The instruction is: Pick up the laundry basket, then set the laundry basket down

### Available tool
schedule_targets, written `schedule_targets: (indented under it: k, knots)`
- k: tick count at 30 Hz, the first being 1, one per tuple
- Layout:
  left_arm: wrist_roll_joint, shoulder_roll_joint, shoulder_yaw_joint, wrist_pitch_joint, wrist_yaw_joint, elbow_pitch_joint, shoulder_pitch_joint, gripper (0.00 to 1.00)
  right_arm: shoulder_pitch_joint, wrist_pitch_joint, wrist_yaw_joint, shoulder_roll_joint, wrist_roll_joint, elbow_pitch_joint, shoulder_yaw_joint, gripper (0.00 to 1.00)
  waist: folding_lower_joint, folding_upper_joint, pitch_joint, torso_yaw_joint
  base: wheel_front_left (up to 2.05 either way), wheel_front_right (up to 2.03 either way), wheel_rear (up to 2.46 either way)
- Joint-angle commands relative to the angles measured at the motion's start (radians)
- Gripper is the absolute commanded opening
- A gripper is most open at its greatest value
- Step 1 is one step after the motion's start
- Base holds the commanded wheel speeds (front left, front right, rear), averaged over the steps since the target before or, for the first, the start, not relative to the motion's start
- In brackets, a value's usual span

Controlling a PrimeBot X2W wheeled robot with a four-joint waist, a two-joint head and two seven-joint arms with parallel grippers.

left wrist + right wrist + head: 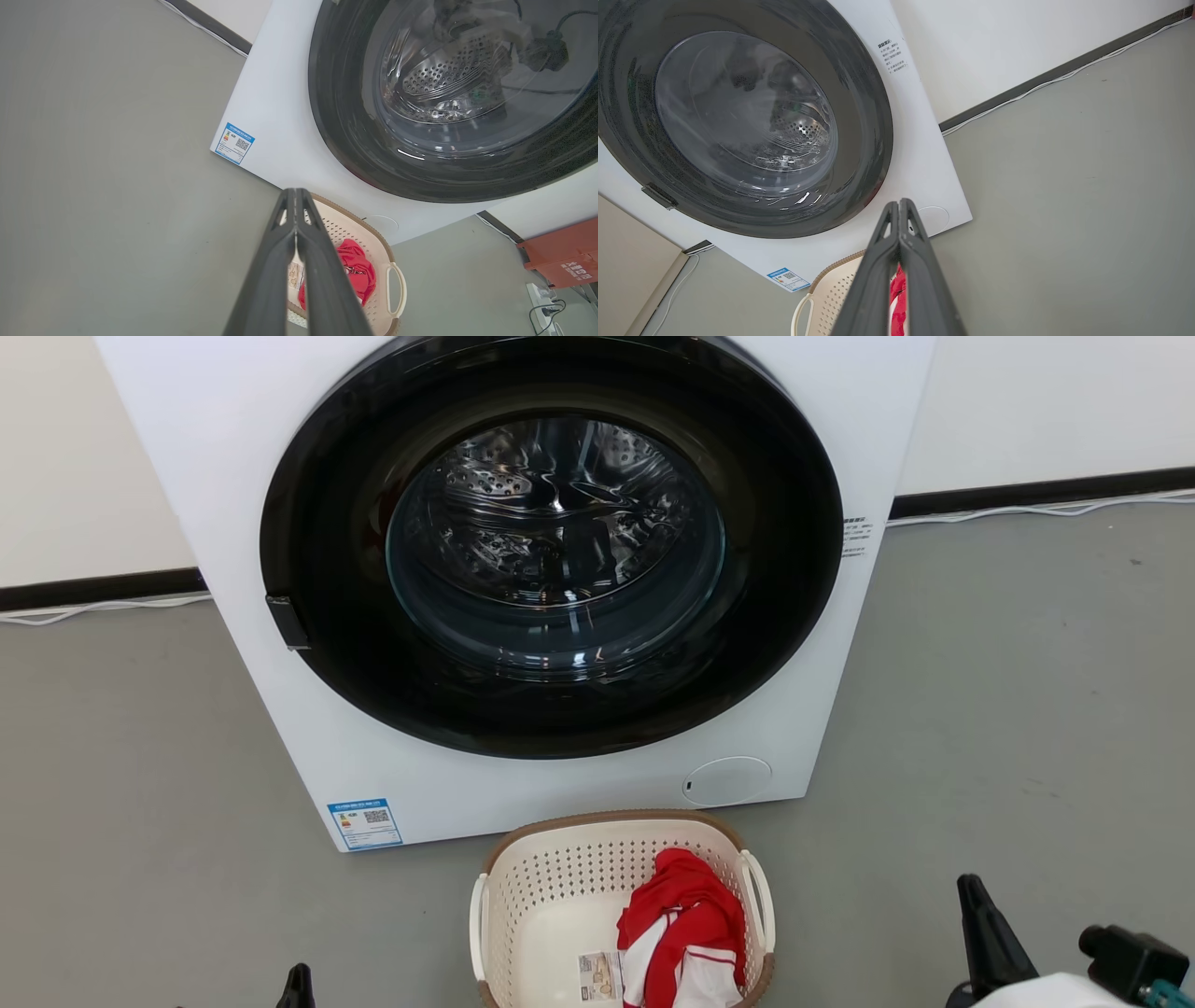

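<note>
Both the left jaws and the right jaws are pressed together, gripping nothing. Their long dark fingers (273, 261) angle down on either side of the laundry basket (532, 896), apparently clear of it. The perforated cream basket with its brown woven-look rim sits on the grey floor (140, 756) just before the glossy white washing machine (215, 476), a red-and-white garment (686, 915) inside.

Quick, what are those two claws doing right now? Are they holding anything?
Left gripper: closed, holding nothing.
Right gripper: closed, holding nothing.
</note>
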Motion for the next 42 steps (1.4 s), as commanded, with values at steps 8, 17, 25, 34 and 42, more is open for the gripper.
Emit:
schedule_targets:
  k: [8,17,25,34,42]
  knots:
    - [-0.109,0.011,0.008,0.028,-0.02,-0.044,-0.067,0.0,-0.065,0.029,0.003,-0.001,0.124,-0.036,-0.009,0.0,-0.0001,0.0,0.005,0.006,0.0,0.0,0.0]
    - [-0.193,0.012,0.008,0.051,-0.027,-0.058,-0.078,0.0,-0.074,0.052,0.003,0.005,0.221,-0.041,-0.016,0.0,-0.0002,0.0,0.009,0.011,0.0,0.0,0.0]
    - [-0.278,0.013,0.009,0.075,-0.034,-0.071,-0.088,0.0,-0.083,0.075,0.004,0.01,0.317,-0.047,-0.024,0.0,-0.0002,0.0,0.014,0.016,0.0,0.0,0.0]
    - [-0.372,0.014,0.009,0.102,-0.042,-0.087,-0.1,0.0,-0.093,0.101,0.004,0.016,0.425,-0.053,-0.032,0.0,-0.0002,0.0,0.019,0.022,0.0,0.0,0.0]
    - [-0.456,0.015,0.01,0.125,-0.05,-0.1,-0.111,0.0,-0.102,0.124,0.004,0.022,0.522,-0.059,-0.039,0.0,-0.0002,0.0,0.023,0.028,0.0,0.0,0.0]
